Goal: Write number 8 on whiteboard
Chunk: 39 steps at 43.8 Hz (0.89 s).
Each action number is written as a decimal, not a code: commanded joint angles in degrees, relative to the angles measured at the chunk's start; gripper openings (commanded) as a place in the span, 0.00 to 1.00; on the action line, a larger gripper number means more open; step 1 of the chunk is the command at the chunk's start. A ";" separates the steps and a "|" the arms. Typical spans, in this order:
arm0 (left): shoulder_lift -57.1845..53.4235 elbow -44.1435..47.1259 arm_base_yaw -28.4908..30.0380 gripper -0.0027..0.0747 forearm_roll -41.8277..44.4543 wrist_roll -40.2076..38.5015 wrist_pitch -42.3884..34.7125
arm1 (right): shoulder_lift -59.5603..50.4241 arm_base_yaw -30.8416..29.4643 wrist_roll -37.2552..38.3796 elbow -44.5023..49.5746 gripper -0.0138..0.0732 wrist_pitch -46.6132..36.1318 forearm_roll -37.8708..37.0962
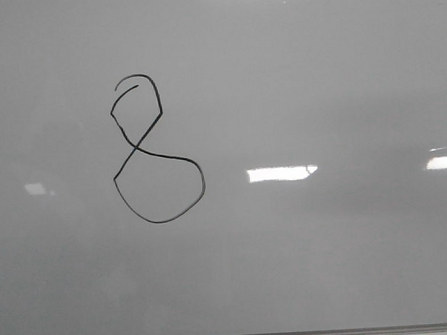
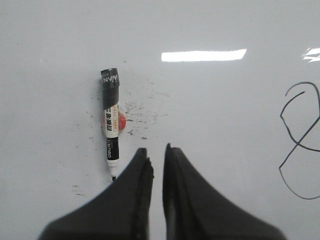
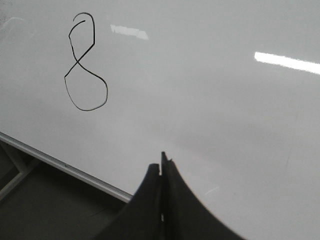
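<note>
The number 8 [image 1: 136,147] stands in thin black line on the whiteboard [image 1: 323,245], left of the middle, with a small angular upper loop and a rounder lower one. No gripper shows in the front view. In the left wrist view my left gripper [image 2: 155,148] hovers over the whiteboard [image 2: 225,100], open by a narrow gap with nothing in it. A black-and-white marker [image 2: 111,120] lies on the board, its tip close to one finger. Part of the number 8 [image 2: 300,142] shows off to one side. My right gripper [image 3: 159,161] is shut and empty, away from the number 8 [image 3: 77,62].
A red patch [image 2: 121,120] shows behind the marker, with small black ink smudges [image 2: 142,112] around it. The board's thin metal bottom edge [image 1: 290,334] runs along the front; beyond this edge [image 3: 60,167] lies a dark surface [image 3: 50,210].
</note>
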 commanded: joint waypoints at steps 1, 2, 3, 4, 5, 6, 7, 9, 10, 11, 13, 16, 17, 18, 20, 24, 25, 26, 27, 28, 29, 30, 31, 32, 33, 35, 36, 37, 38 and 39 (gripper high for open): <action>-4.27 -0.78 -0.62 0.01 -1.13 -0.39 -3.13 | 0.36 -0.33 -0.01 -1.48 0.08 -3.59 1.82; -5.14 -0.78 -0.62 0.01 -1.13 -0.39 -2.87 | 0.36 -0.33 -0.01 -1.48 0.08 -3.59 1.82; -5.95 -0.78 -0.62 0.01 -1.13 -0.39 -2.75 | 0.36 -0.33 -0.01 -1.48 0.08 -3.59 1.82; -6.70 -0.78 -0.62 0.01 -1.13 -0.39 -2.75 | 0.36 -0.33 -0.01 -1.48 0.08 -3.59 1.82; -7.61 -0.78 -0.62 0.01 -1.13 -0.39 -2.75 | 0.36 -0.33 -0.01 -1.48 0.08 -3.59 1.82; -8.19 -0.78 -0.62 0.01 -1.13 -0.39 -2.75 | 0.36 -0.33 -0.01 -1.48 0.08 -3.59 1.82; -8.92 -0.78 -0.62 0.01 -1.13 -0.39 -2.75 | 0.36 -0.33 -0.01 -1.48 0.08 -3.59 1.82; -9.78 -0.78 -0.62 0.01 -1.13 -0.39 -2.75 | 0.36 -0.33 -0.01 -1.48 0.08 -3.59 1.82; -10.08 -0.78 -0.62 0.01 -1.13 -0.39 -2.75 | 0.36 -0.33 -0.01 -1.48 0.08 -3.59 1.82; -10.36 -0.78 -0.62 0.01 -1.13 -0.39 -2.75 | 0.36 -0.33 -0.01 -1.48 0.08 -3.59 1.82; -10.48 -0.78 -0.62 0.01 -1.13 -0.39 -2.75 | 0.36 -0.33 -0.01 -1.48 0.08 -3.59 1.82; -10.48 -0.78 -0.62 0.01 -1.13 -0.39 -2.75 | 0.36 -0.33 -0.01 -1.48 0.08 -3.59 1.82; -10.48 -0.78 -0.62 0.01 -1.13 -0.39 -2.75 | 0.36 -0.33 -0.01 -1.48 0.08 -3.59 1.82; -10.48 -0.78 -0.62 0.01 -1.13 -0.39 -2.75 | 0.36 -0.33 -0.01 -1.48 0.08 -3.59 1.82; -10.48 -0.78 -0.62 0.01 -1.13 -0.39 -2.75 | 0.36 -0.33 -0.01 -1.48 0.08 -3.59 1.82; -10.48 -0.78 -0.62 0.01 -1.13 -0.39 -2.75 | 0.36 -0.33 -0.01 -1.48 0.08 -3.59 1.82; -10.48 -0.78 -0.62 0.01 -1.13 -0.39 -2.75 | 0.36 -0.33 -0.01 -1.48 0.08 -3.59 1.82; -10.48 -0.78 -0.62 0.01 -1.13 -0.39 -2.75 | 0.36 -0.33 -0.01 -1.48 0.08 -3.59 1.82; -10.48 -0.78 -0.62 0.01 -1.13 -0.39 -2.75 | 0.36 -0.33 -0.01 -1.48 0.08 -3.59 1.82; -10.48 -0.78 -0.62 0.01 -1.13 -0.39 -2.75 | 0.36 -0.33 -0.01 -1.48 0.08 -3.59 1.82; -10.48 -0.78 -0.62 0.01 -1.13 -0.39 -2.75 | 0.36 -0.33 -0.01 -1.48 0.08 -3.59 1.82; -10.48 -0.78 -0.62 0.01 -1.13 -0.39 -2.75 | 0.36 -0.33 -0.01 -1.48 0.08 -3.59 1.82; -10.48 -0.78 -0.62 0.01 -1.13 -0.39 -2.75 | 0.36 -0.33 -0.01 -1.48 0.08 -3.59 1.82; -10.48 -0.78 -0.62 0.01 -1.13 -0.39 -2.75 | 0.36 -0.33 -0.01 -1.48 0.08 -3.59 1.82; -10.48 -0.78 -0.62 0.01 -1.13 -0.39 -2.75 | 0.36 -0.33 -0.01 -1.48 0.08 -3.59 1.82; -10.48 -0.78 -0.62 0.01 -1.13 -0.39 -2.75 | 0.36 -0.33 -0.01 -1.48 0.08 -3.59 1.82; -10.48 -0.78 -0.62 0.01 -1.13 -0.39 -2.75 | 0.36 -0.33 -0.01 -1.48 0.08 -3.59 1.82; -10.48 -0.78 -0.62 0.01 -1.13 -0.39 -2.75 | 0.36 -0.33 -0.01 -1.48 0.08 -3.59 1.82; -10.48 -0.78 -0.62 0.01 -1.13 -0.39 -2.75 | 0.36 -0.33 -0.01 -1.48 0.08 -3.59 1.82; -10.48 -0.78 -0.62 0.01 -1.13 -0.39 -2.75 | 0.36 -0.33 -0.01 -1.48 0.08 -3.59 1.82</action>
